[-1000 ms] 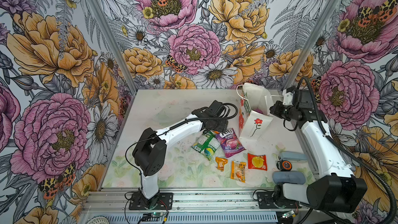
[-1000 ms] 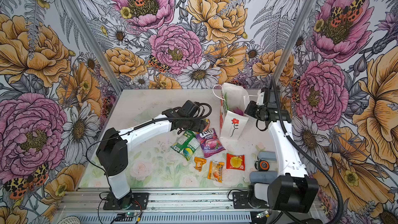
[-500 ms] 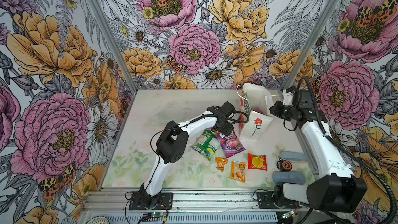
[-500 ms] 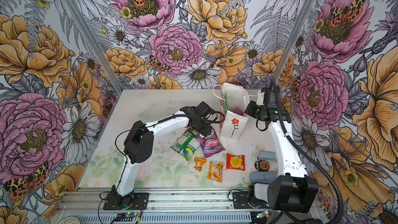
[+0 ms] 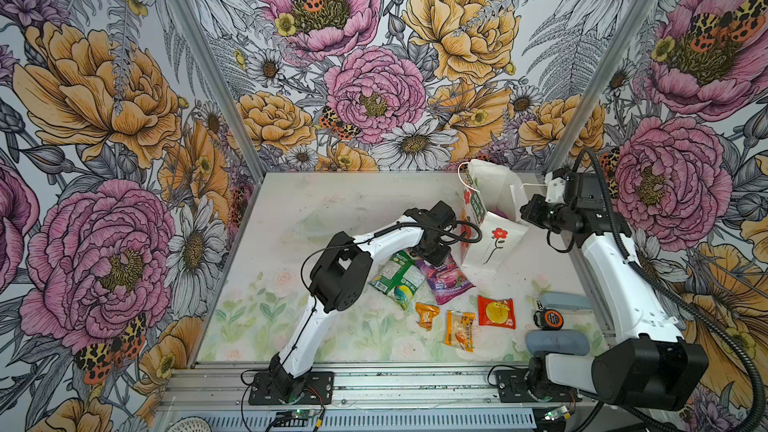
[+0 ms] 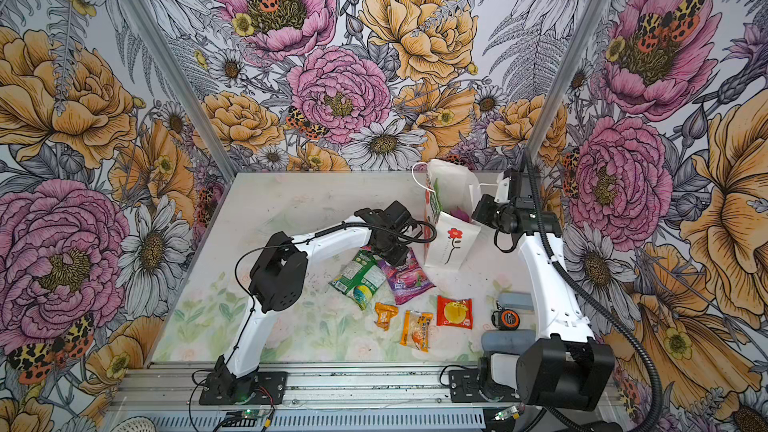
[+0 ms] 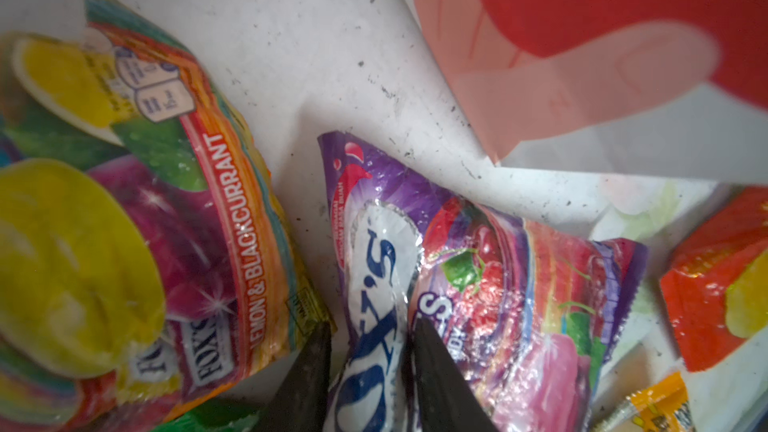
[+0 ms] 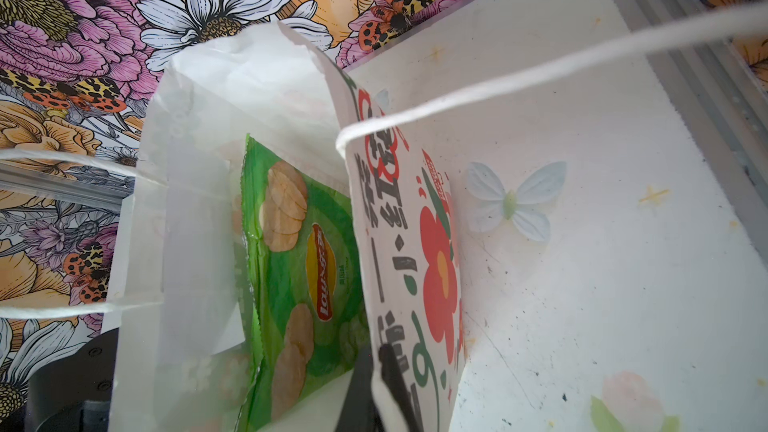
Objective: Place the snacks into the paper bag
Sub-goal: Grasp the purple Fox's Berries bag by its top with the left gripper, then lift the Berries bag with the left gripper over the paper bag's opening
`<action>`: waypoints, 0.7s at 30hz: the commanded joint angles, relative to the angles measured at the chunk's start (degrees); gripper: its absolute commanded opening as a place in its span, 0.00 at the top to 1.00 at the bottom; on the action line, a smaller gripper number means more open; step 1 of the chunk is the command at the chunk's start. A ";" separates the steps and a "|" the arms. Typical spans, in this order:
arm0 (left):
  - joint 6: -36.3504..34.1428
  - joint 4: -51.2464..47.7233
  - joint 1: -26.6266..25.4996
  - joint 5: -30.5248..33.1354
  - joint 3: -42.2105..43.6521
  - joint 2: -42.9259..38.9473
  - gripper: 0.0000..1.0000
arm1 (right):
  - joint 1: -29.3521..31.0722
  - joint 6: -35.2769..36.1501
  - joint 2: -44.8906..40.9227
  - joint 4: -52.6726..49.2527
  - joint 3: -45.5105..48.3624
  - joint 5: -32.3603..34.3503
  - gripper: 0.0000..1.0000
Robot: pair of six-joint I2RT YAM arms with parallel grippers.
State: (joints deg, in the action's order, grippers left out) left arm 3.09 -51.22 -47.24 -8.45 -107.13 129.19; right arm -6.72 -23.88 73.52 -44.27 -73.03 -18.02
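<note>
Three small sachets (image 5: 427,315) (image 5: 459,329) (image 5: 496,312) and two Fox's bags (image 7: 199,243) (image 7: 478,292) lie near one paper bag (image 5: 494,243).

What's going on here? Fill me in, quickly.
The left gripper pinches the purple Fox's packet, which lies on the table. The right gripper is shut on the paper bag wall, holding it open. A green crisp packet is already inside; the red sachet and other snacks lie outside.
</note>
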 commanded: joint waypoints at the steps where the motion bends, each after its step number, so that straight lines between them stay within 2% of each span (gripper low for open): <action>1: 1.05 -0.70 -0.43 -0.28 1.31 -1.03 0.74 | 0.39 0.76 -0.53 1.15 0.09 -0.17 1.00; 9: 8.58 6.70 -1.27 0.44 8.35 -8.64 1.00 | 0.43 0.69 -0.94 1.12 0.05 0.09 1.00; 18: 20.86 17.80 -2.45 3.53 19.64 -23.04 1.00 | 1.49 -0.02 -0.67 1.14 -0.83 0.18 1.00; 21: 23.74 19.48 -3.43 6.55 21.72 -28.95 1.00 | 2.14 -0.34 -0.59 1.14 -1.55 0.20 1.00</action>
State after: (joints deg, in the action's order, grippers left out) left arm 21.34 -37.93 -49.82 -5.54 -86.17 106.02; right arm -5.41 -23.92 73.52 -43.92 -73.03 -17.98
